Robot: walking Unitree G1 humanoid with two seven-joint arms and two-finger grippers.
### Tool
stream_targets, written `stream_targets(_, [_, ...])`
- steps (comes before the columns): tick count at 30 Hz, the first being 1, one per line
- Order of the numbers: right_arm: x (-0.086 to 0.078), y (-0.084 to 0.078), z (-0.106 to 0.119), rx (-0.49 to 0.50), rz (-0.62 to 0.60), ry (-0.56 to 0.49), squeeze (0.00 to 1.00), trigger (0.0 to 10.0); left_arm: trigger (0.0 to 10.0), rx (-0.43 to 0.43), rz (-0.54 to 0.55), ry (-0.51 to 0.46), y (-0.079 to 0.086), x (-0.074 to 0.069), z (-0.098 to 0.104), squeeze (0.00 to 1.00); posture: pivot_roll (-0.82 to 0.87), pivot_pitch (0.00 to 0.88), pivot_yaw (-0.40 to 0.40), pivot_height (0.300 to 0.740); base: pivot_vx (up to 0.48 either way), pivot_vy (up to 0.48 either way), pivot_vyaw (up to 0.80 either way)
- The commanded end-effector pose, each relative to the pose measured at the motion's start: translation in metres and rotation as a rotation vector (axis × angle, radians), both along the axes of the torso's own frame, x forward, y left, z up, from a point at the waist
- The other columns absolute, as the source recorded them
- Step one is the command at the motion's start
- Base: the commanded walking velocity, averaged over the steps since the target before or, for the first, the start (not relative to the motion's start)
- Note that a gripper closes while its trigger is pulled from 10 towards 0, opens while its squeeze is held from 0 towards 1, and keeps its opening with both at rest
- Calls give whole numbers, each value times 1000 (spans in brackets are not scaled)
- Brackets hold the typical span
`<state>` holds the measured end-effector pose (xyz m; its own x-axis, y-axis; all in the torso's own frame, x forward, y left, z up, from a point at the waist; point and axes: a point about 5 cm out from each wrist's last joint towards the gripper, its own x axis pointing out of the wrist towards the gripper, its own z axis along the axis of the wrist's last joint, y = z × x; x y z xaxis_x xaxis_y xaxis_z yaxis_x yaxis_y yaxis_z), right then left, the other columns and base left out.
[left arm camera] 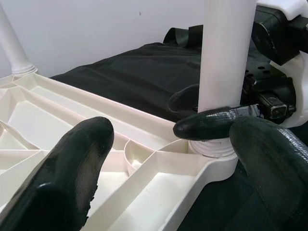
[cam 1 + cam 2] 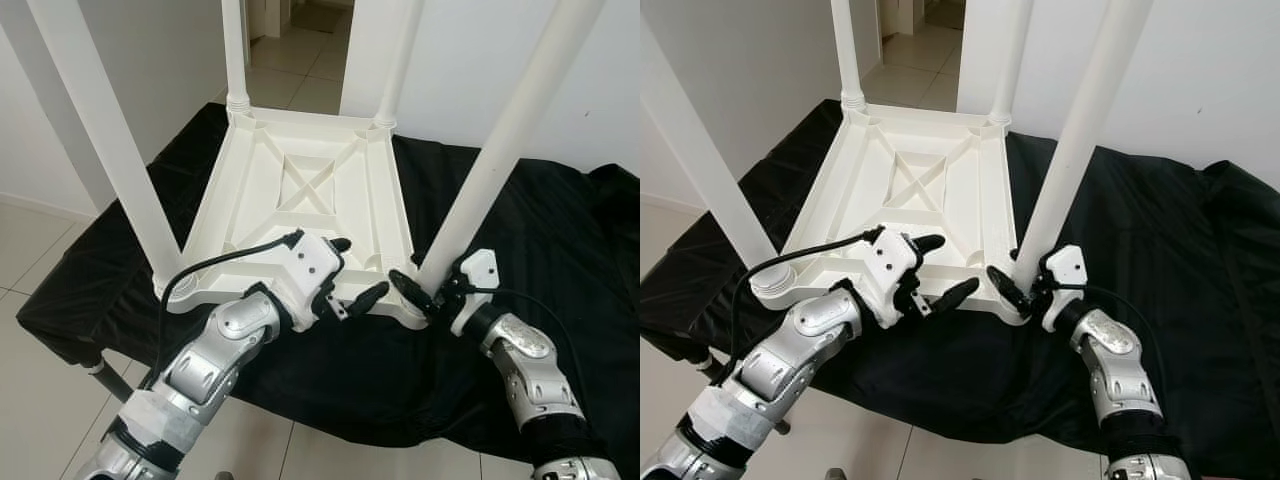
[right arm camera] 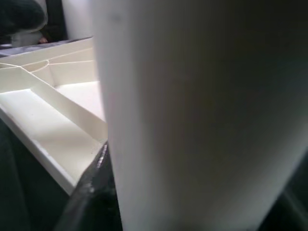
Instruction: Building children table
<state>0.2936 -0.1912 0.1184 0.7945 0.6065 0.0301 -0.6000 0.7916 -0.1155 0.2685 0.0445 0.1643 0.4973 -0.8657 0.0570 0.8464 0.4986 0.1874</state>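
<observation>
My right gripper (image 2: 425, 292) clasps the near-right leg (image 2: 500, 150) of the upturned white table (image 2: 300, 190) lying on the black-draped desk (image 2: 560, 230), while my left gripper (image 2: 358, 272) hovers released beside it.

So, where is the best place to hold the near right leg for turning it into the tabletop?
Probably low on the near right leg, just above its socket in the upturned tabletop, coming from the open right side. The round shaft suits a two-finger pinch there, as the right gripper does now.
</observation>
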Motion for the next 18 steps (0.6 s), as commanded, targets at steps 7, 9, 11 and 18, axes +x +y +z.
stream_targets(7, [-4,-6,-7,11,-16,14,0,4471,10000,57,-133,-5,-5,-7,-6,0,-29,0,-59,740,0,0,0])
stream_targets(9, [-6,-7,-8,46,-66,14,0,10000,10000,57,-136,-2,-6,-8,-7,0,-34,0,-58,740,0,0,0])
stream_targets(11, [-7,-6,-7,66,-103,14,0,10000,10000,58,-134,0,-6,-8,-7,0,-37,0,-57,740,0,0,0])
stream_targets(18, [-12,2,-11,24,-199,34,0,10000,10000,59,-128,10,-6,-6,-8,0,-42,0,-55,740,0,0,0])
